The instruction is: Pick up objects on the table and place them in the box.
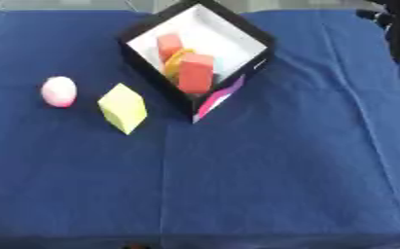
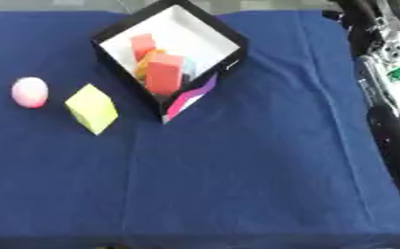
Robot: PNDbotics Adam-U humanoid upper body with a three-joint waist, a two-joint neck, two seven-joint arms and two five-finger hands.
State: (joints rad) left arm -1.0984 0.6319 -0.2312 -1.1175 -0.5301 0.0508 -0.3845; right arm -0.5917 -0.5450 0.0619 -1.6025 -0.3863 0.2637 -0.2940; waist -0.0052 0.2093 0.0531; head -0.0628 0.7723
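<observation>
We're partway: the black-walled, white-floored box (image 1: 237, 36) on the blue-clothed bench (image 1: 263, 175) holds red and orange blocks (image 1: 194, 72). Left of it remain a yellow block (image 1: 123, 107) and, farther left, a pink ball (image 1: 59, 91). Only the right robot hand shows, at the right edge, set wide open, above the table; the left doesn't show, so we can't tell its state.

Blue cloth (image 1: 263, 175) covers the table — one crease down its middle
</observation>
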